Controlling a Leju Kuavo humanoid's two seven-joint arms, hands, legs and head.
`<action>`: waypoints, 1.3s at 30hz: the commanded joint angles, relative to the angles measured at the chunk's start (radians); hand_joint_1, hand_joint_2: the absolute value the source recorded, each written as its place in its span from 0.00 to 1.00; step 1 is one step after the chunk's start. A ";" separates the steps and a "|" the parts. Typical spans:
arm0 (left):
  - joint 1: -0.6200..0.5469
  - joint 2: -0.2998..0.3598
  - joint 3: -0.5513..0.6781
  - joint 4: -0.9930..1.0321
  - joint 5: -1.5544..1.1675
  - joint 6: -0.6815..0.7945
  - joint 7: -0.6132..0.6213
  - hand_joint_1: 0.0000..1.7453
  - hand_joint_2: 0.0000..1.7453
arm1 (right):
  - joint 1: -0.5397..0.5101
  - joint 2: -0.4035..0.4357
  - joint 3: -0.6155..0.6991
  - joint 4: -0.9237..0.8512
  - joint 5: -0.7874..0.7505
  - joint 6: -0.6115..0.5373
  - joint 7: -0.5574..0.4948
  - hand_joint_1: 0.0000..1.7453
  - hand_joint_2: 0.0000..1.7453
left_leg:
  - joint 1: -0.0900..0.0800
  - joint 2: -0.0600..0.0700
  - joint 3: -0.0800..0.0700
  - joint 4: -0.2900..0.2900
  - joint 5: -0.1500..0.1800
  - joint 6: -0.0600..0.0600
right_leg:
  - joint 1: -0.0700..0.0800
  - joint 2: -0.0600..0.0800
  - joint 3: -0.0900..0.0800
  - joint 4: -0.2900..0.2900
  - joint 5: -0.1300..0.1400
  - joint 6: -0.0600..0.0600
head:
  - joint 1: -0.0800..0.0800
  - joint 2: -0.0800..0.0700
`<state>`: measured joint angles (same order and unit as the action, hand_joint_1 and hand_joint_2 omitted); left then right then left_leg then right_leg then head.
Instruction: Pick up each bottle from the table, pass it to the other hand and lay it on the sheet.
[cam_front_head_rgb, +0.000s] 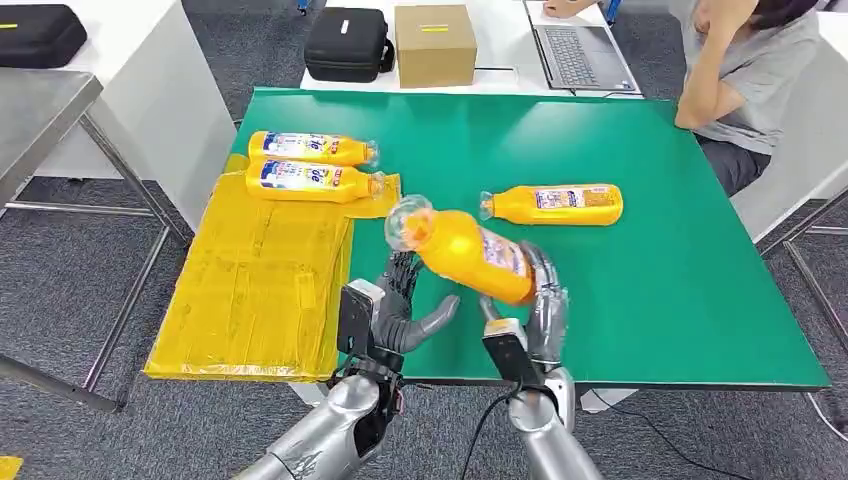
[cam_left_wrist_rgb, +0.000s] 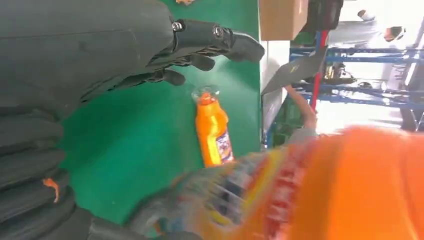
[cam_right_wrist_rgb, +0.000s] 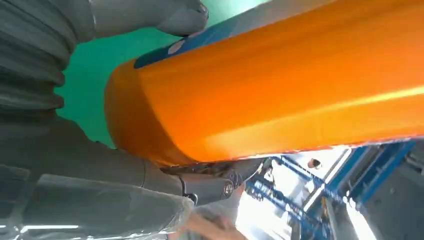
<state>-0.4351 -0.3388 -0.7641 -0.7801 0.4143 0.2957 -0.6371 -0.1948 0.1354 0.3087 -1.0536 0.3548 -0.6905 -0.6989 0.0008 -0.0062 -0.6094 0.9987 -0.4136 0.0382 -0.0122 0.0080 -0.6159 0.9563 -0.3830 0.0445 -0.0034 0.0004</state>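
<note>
- The right hand (cam_front_head_rgb: 540, 300) sits low in the centre of the head view, wrapped around the base of an orange juice bottle (cam_front_head_rgb: 468, 250); the bottle tilts up and to the left, its clear cap toward the yellow sheet (cam_front_head_rgb: 255, 300).
- The left hand (cam_front_head_rgb: 400, 305) is just left of it, palm facing right, fingers apart under the bottle's neck and holding nothing; whether it touches the bottle cannot be told.
- In the right wrist view the held bottle (cam_right_wrist_rgb: 280, 85) shows close up, with the thick thumb (cam_right_wrist_rgb: 150, 17) on one side and a darker finger (cam_right_wrist_rgb: 220, 182) on the other.
- In the left wrist view the same bottle (cam_left_wrist_rgb: 320, 195) is a blurred orange mass at lower right, with the left hand's dark fingers (cam_left_wrist_rgb: 215, 40) spread at the top.
- A third bottle (cam_front_head_rgb: 555, 204) lies on its side on the green table (cam_front_head_rgb: 700, 300), right of centre; the left wrist view shows it (cam_left_wrist_rgb: 212, 130) too.
- Two more bottles (cam_front_head_rgb: 310, 165) lie side by side at the sheet's upper end.
- Beyond the table: a black case (cam_front_head_rgb: 347, 45), a cardboard box (cam_front_head_rgb: 434, 45), a laptop (cam_front_head_rgb: 580, 50) and a seated person (cam_front_head_rgb: 745, 80) at upper right.
</note>
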 joint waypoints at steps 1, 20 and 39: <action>-0.042 0.011 -0.038 -0.004 0.029 0.008 -0.003 0.00 1.00 | -0.080 0.011 0.090 0.157 -0.014 -0.008 0.001 1.00 1.00 | 0.000 0.004 0.007 0.001 -0.004 -0.002 | 0.001 0.002 0.006 0.001 -0.003 -0.002 | 0.000 0.000; -0.026 0.031 -0.099 -0.057 0.024 -0.023 0.007 0.00 1.00 | -0.137 0.033 0.055 0.232 -0.013 -0.008 0.001 1.00 1.00 | 0.000 0.002 0.005 0.000 -0.002 -0.002 | 0.000 0.001 0.004 0.000 -0.002 -0.002 | 0.000 0.000; -0.052 0.000 -0.143 -0.052 0.024 -0.040 0.042 0.00 1.00 | -0.185 0.096 0.024 0.285 0.102 -0.008 0.001 1.00 1.00 | 0.000 0.001 0.003 0.000 -0.001 -0.002 | 0.000 0.000 0.002 0.001 -0.002 -0.001 | 0.000 0.000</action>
<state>-0.4458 -0.3445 -0.8259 -0.8545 0.4414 0.2792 -0.6104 -0.3002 0.1938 0.3315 -0.8640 0.4364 -0.6977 -0.6981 0.0007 -0.0075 -0.6100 0.9988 -0.4130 0.0379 -0.0124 0.0072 -0.6162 0.9563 -0.3830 0.0445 -0.0034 0.0004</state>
